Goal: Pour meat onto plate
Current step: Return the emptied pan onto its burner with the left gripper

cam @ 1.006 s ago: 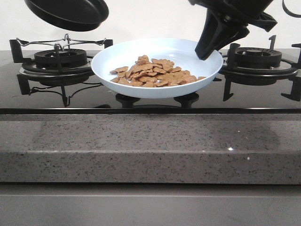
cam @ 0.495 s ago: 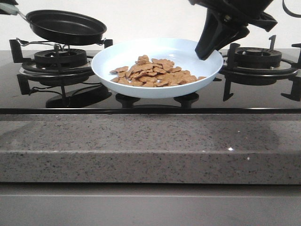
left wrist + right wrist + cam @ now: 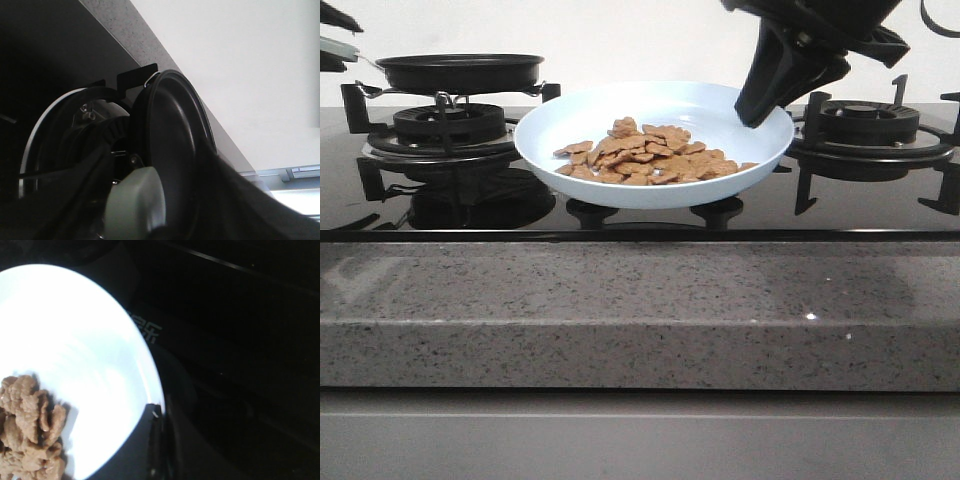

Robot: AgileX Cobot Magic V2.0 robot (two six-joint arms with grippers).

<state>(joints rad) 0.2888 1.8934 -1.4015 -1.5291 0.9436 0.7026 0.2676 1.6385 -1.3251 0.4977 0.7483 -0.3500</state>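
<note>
The right gripper (image 3: 760, 110) clamped the pale blue round plate (image 3: 560, 125) at its three-o'clock rim, steadying the reddish-brown meat pieces (image 3: 650, 155), while the left gripper, its closure unclear, levelled the emptied black frying pan (image 3: 460, 72) over the nine-o'clock burner (image 3: 445, 125).

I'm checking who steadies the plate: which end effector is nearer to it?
Right. The right end effector grips the plate at its right rim. The left arm is off at the left edge, holding the pan over the left burner.

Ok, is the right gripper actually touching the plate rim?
Touching. In the right wrist view the right gripper has a finger on the plate rim, no gap; the front view agrees.
</note>
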